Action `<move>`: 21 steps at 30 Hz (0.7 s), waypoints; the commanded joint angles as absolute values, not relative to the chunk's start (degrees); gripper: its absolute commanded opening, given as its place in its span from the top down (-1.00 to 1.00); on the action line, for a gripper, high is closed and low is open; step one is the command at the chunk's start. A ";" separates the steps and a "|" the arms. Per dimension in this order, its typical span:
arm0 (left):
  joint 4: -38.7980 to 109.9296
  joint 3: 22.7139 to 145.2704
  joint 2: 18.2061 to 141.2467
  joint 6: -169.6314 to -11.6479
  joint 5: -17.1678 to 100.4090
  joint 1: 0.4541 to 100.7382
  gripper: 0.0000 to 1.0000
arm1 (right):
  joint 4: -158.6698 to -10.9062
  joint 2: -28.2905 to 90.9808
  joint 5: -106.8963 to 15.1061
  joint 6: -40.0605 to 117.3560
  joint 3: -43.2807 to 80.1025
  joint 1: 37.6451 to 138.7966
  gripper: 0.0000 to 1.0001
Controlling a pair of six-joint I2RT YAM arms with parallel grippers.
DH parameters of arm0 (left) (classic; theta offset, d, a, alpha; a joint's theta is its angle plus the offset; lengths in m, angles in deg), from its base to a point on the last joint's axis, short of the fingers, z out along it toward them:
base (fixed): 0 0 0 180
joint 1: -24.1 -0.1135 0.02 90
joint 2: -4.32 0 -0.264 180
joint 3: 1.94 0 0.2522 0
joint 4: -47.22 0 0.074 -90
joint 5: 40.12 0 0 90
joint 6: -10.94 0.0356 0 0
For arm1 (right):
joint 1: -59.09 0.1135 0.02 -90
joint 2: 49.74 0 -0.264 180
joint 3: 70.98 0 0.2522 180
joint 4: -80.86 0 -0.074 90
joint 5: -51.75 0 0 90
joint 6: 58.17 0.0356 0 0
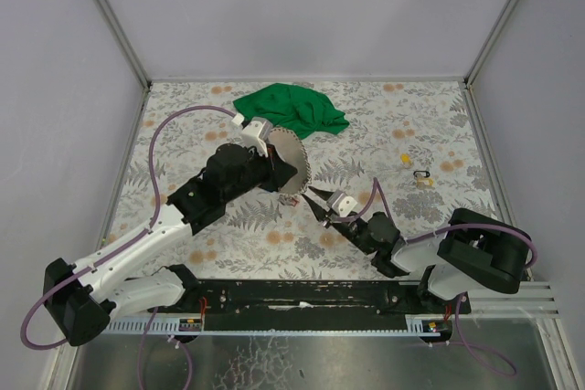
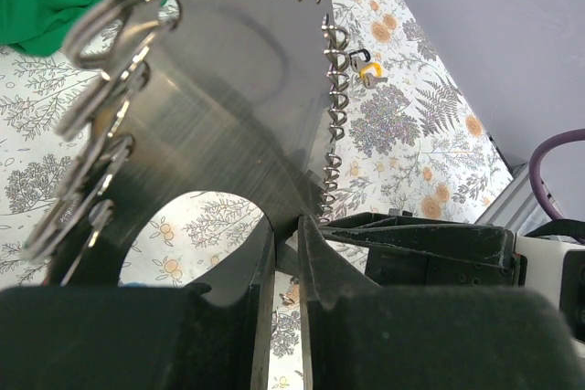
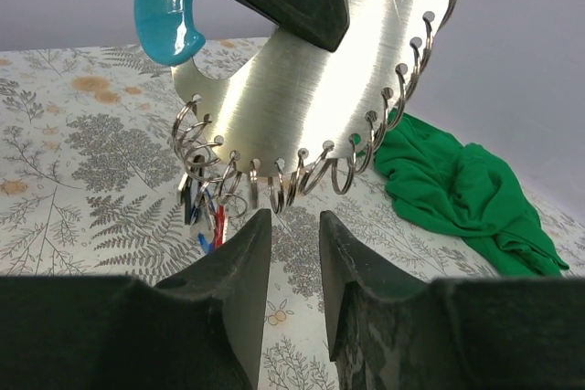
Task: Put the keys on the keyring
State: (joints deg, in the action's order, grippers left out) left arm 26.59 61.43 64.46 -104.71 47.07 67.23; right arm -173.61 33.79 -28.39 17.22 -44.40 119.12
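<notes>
Right wrist view shows us keys (image 3: 218, 224) hanging on the keyring (image 3: 302, 89), clamped by our left gripper (image 2: 285, 235). Our right gripper (image 3: 292, 226) sits below, narrowly parted and empty; green cloth (image 3: 466, 194) behind.

**Setting: enclosed robot test cell, lab-type**

Desk (image 1: 430, 125) is covered with a fern-and-flower print sheet and boxed in on three sides by plain pale panels (image 1: 302, 6) held in metal corner posts (image 1: 110, 15). Two arms, left (image 1: 155, 235) and right (image 1: 457, 258), are bolted to a slotted aluminium rail (image 1: 311, 294) along the near edge. Purple cables (image 1: 174, 125) loop in the open along the arms. A green cloth (image 1: 292, 109) lies loose at the back. Bare, purpose-built rig: reads as a robotics lab.
</notes>
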 commanded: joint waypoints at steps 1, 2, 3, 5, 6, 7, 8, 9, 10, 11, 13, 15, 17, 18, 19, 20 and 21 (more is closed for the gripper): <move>30.51 61.45 62.59 -104.34 48.23 67.61 1.00 | -181.27 32.88 -25.84 16.50 -44.81 119.70 0.33; 30.48 61.41 62.53 -104.37 48.32 67.60 1.00 | -181.35 32.84 -25.79 16.58 -44.87 119.66 0.35; 30.40 61.40 62.51 -104.37 48.35 67.61 1.00 | -181.42 32.76 -25.82 16.61 -44.93 119.65 0.36; 30.20 61.39 62.35 -104.37 48.60 67.61 1.00 | -181.40 32.57 -26.11 16.79 -45.00 119.65 0.37; 30.20 61.39 62.33 -104.37 48.81 67.63 1.00 | -181.26 32.47 -26.47 16.99 -44.93 119.65 0.38; 30.21 61.39 62.32 -104.37 48.90 67.61 1.00 | -181.08 32.30 -26.86 17.10 -44.94 119.66 0.38; 30.17 61.39 62.25 -104.44 49.02 67.62 1.00 | -180.91 32.12 -27.40 17.30 -44.91 119.65 0.39; 30.22 61.45 62.24 -104.50 49.01 67.61 1.00 | -180.62 31.91 -28.19 17.44 -44.96 119.65 0.40; 30.29 61.42 62.26 -104.59 49.00 67.60 1.00 | -180.27 31.73 -28.75 17.70 -44.86 119.65 0.40; 30.42 61.43 62.31 -104.67 49.00 67.61 1.00 | -179.88 31.58 -29.29 17.82 -44.76 119.65 0.41; 30.58 61.31 62.39 -104.93 49.01 67.60 1.00 | -179.61 31.39 -30.26 18.18 -44.59 119.73 0.43; 30.81 61.28 62.48 -105.19 49.06 67.61 1.00 | -179.55 31.39 -30.81 18.44 -44.36 119.86 0.43; 30.96 61.23 62.59 -105.40 49.05 67.61 1.00 | -179.40 31.54 -31.13 18.55 -44.16 120.03 0.43; 30.98 61.22 62.71 -105.54 49.05 67.61 1.00 | -179.35 31.75 -31.09 18.52 -44.15 120.15 0.43; 30.96 61.22 62.72 -105.60 49.05 67.60 1.00 | -179.34 32.04 -30.94 18.56 -44.15 120.24 0.43; 31.07 61.22 62.70 -105.68 49.03 67.60 1.00 | -179.59 32.39 -30.63 18.48 -44.19 120.34 0.44; 31.13 61.32 62.66 -105.81 48.96 67.60 1.00 | -180.17 32.88 -30.35 18.52 -44.26 120.47 0.43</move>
